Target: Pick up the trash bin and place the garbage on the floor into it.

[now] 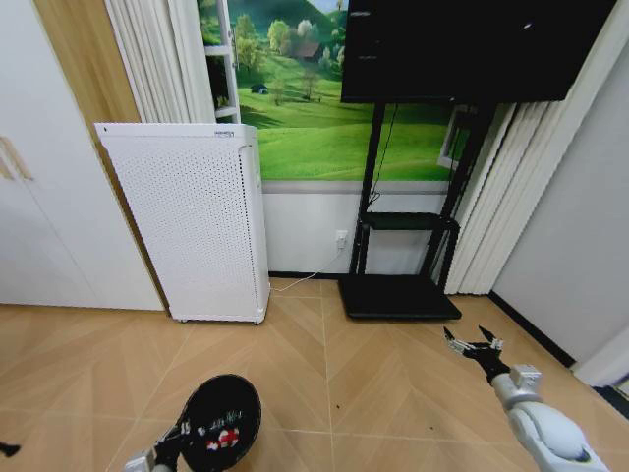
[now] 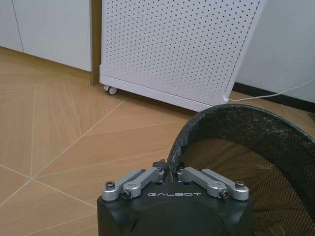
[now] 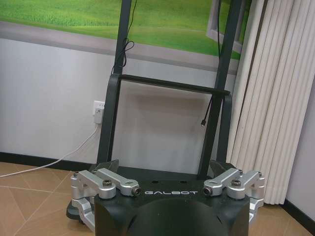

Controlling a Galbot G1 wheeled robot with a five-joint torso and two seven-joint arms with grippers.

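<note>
The black round trash bin (image 1: 224, 418) hangs low at the bottom of the head view, over the wooden floor. My left gripper (image 1: 179, 433) is shut on its rim. In the left wrist view the left gripper (image 2: 172, 170) pinches the rim of the mesh-walled bin (image 2: 256, 147). A red-and-white scrap of garbage (image 1: 228, 438) lies inside the bin. My right gripper (image 1: 472, 346) is held out open over the floor at the right, with nothing in it. In the right wrist view the right gripper (image 3: 165, 172) points at the TV stand with its fingers spread wide.
A white perforated appliance (image 1: 192, 221) on castors stands against the wall ahead on the left. The black TV stand base (image 1: 398, 295) sits ahead on the right, under a screen. A white cable (image 1: 310, 277) runs to a wall socket. A white cupboard (image 1: 49, 197) stands at the left, curtains at the right.
</note>
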